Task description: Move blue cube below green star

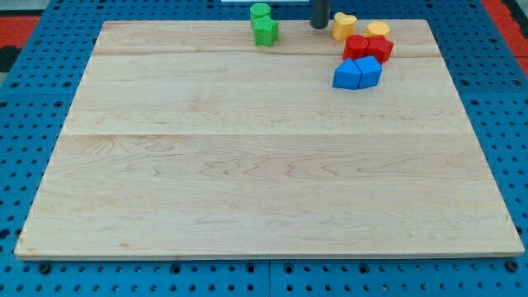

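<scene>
Camera view: wooden worktop (264, 165) on a blue pegboard. No pincer on this rig, so there is no open or closed state to log; the arm ends in a dark rod, my tip (319, 26) resting at the view's top edge of the worktop.

Blocks, all along the view's top:
- green star (266, 33), with a green cylinder (260, 11) touching it on the top side.
- blue cube (347, 75), at the view's right, touching a second blue block (369, 71), shape unclear.
- two red blocks (368, 47) just above the blue pair.
- yellow heart (344, 25) just right of my tip; another yellow block (378, 30) further right.

Key relation: blue cube lies below and slightly right of my tip, with the red blocks close by. Goal spot, below the green star, is to the cube's left. Judgement: the tip needs to get round to the cube's right side and push leftward; second blue block sits on the cube's left, in the push's path, so risk of dragging it along.
</scene>
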